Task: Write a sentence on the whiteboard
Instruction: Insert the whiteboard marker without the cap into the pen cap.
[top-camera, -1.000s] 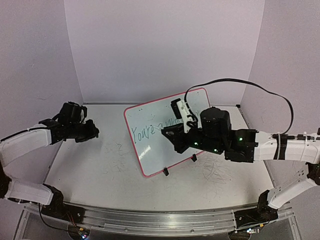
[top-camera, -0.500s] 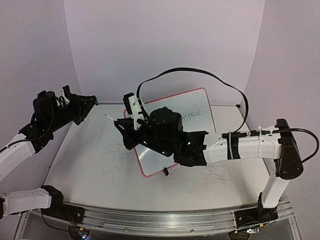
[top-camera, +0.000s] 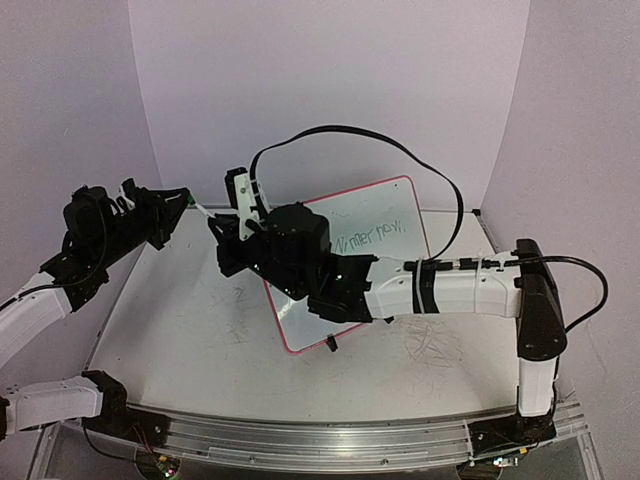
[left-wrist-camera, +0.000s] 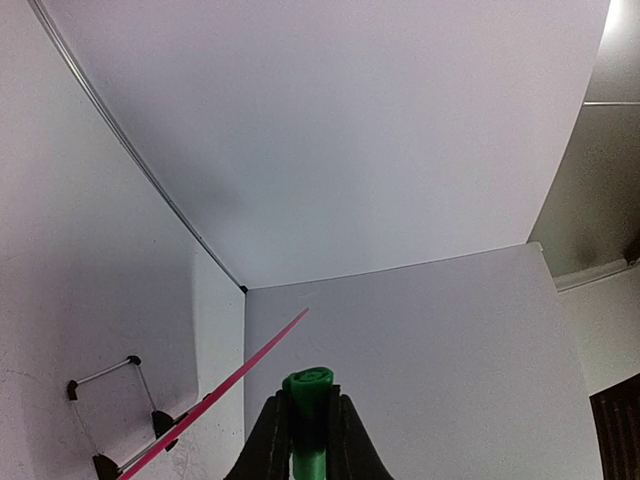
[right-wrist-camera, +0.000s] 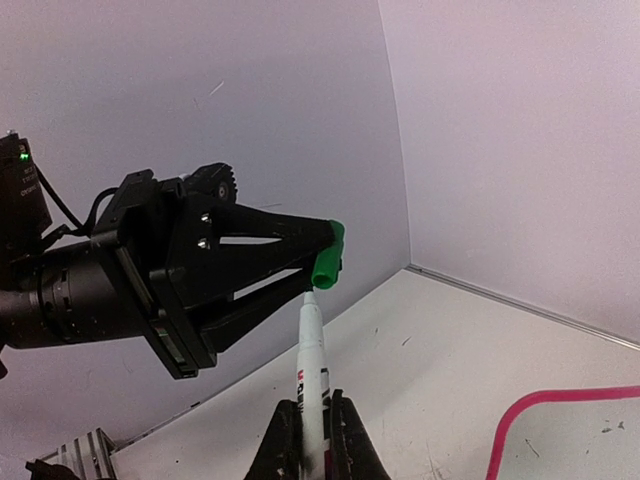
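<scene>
The whiteboard (top-camera: 392, 206) with its pink-red frame stands tilted at the table's middle. Its upper left is hidden by my right arm. Part of the green sentence (top-camera: 374, 234) shows on it. My right gripper (top-camera: 217, 224) reaches left across the board, shut on a white marker (right-wrist-camera: 314, 362). The marker's tip sits right at the mouth of a green cap (right-wrist-camera: 328, 256). My left gripper (top-camera: 182, 200) is shut on that cap (left-wrist-camera: 309, 396), held high at the left. The board's pink edge (left-wrist-camera: 222, 384) shows edge-on in the left wrist view.
A black cable (top-camera: 330, 135) arches over my right arm. Faint grey scribbles (top-camera: 430, 345) mark the table top. Pale walls close in on the left, back and right. A black clip foot (top-camera: 331, 343) props the board at its front.
My right arm has swung left across the board, carrying the marker up to my left gripper. My left gripper has risen and turned, bringing the cap to face the marker tip.
</scene>
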